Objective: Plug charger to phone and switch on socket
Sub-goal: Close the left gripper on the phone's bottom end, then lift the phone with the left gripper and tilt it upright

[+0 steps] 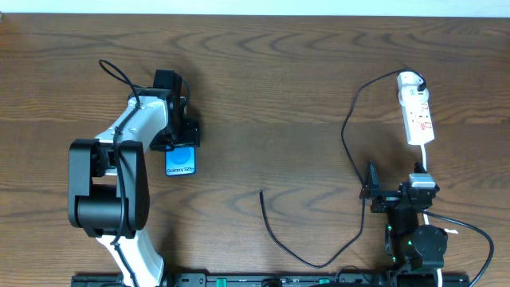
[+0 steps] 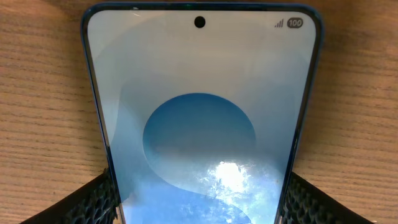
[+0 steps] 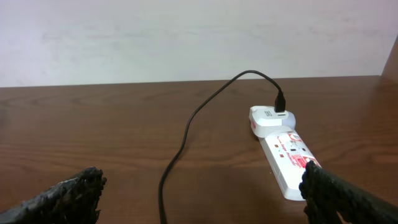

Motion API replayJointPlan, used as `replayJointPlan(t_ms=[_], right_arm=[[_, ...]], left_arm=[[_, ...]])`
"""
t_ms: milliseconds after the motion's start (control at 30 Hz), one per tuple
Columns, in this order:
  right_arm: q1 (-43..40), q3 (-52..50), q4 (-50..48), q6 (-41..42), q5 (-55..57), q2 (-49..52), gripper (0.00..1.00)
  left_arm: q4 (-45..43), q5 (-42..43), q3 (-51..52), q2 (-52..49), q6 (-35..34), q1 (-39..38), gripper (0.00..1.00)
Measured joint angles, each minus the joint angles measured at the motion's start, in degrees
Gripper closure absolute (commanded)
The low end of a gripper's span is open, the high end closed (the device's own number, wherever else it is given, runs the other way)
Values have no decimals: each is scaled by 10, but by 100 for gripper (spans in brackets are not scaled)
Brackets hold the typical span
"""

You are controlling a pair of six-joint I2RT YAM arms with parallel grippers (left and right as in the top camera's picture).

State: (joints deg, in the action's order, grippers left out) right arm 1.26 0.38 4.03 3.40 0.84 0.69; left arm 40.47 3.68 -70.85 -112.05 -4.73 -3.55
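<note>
Risk: white elongated power strip with red marks lies ahead of the right gripper, toward one finger, and may skid under an off-centre press. That gripper is spread wide and empty.
Blue-screened, black-edged phone sits pinched across its long edges in the left gripper. It may twist during plugging.
Thin black charger cable is unheld, its connector tip well apart from both grippers.

phone: 1 | charger: 1 | socket: 1 | white adapter: 1 | table: 1
</note>
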Motion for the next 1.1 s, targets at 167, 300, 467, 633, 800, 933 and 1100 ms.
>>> replayJointPlan(t_ms=[167, 300, 467, 633, 800, 933, 1100], right_arm=[[0, 0, 0, 0, 0, 0, 1], [0, 0, 0, 0, 0, 0, 1], [0, 0, 0, 0, 0, 0, 1], [0, 0, 0, 0, 0, 0, 1], [0, 0, 0, 0, 0, 0, 1], [0, 0, 0, 0, 0, 0, 1], [0, 0, 0, 0, 0, 0, 1]], left_arm=[[0, 0, 0, 0, 0, 0, 92], [1, 0, 0, 0, 0, 0, 93], [3, 0, -2, 0, 0, 0, 93], [4, 0, -2, 1, 0, 0, 93], [12, 0, -2, 4, 0, 0, 93], [15, 2, -1, 17, 0, 0, 92], [17, 2, -1, 45, 0, 0, 93]])
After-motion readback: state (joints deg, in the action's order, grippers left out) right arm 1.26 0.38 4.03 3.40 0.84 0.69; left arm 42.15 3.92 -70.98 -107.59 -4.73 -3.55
